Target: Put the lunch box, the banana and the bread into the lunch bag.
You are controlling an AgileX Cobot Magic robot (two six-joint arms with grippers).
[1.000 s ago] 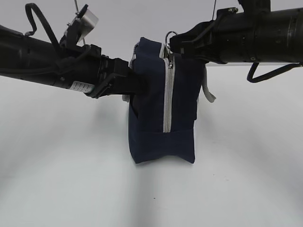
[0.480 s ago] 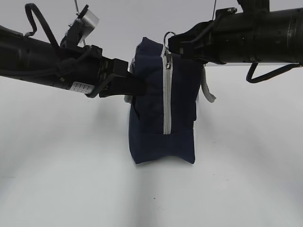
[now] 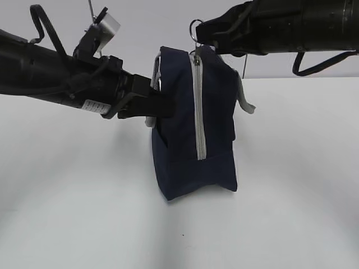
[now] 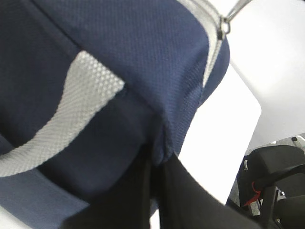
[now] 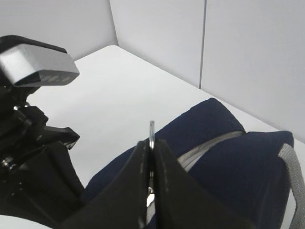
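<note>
The navy lunch bag (image 3: 185,151) stands on end on the white table, its grey zipper strip (image 3: 197,106) running up the near face and zipped along the part I see. My left gripper (image 3: 164,105) is shut on a fold of the bag's fabric at its left side; in the left wrist view this gripper (image 4: 159,160) pinches the navy cloth below a grey handle (image 4: 71,109). My right gripper (image 3: 201,35) is shut on the metal ring pull (image 3: 194,25) at the bag's top; the right wrist view shows the ring pull (image 5: 151,129) between its closed jaws. The lunch box, banana and bread are out of view.
White table (image 3: 291,202) spreads around the bag, with a pale wall behind. A second grey handle (image 3: 244,101) hangs off the bag's right side. The left arm (image 5: 28,157) fills the lower left of the right wrist view.
My left gripper has shut on the bag's side fabric. My right gripper has risen with the ring pull, stretching the bag's top upward and tilting the bag.
</note>
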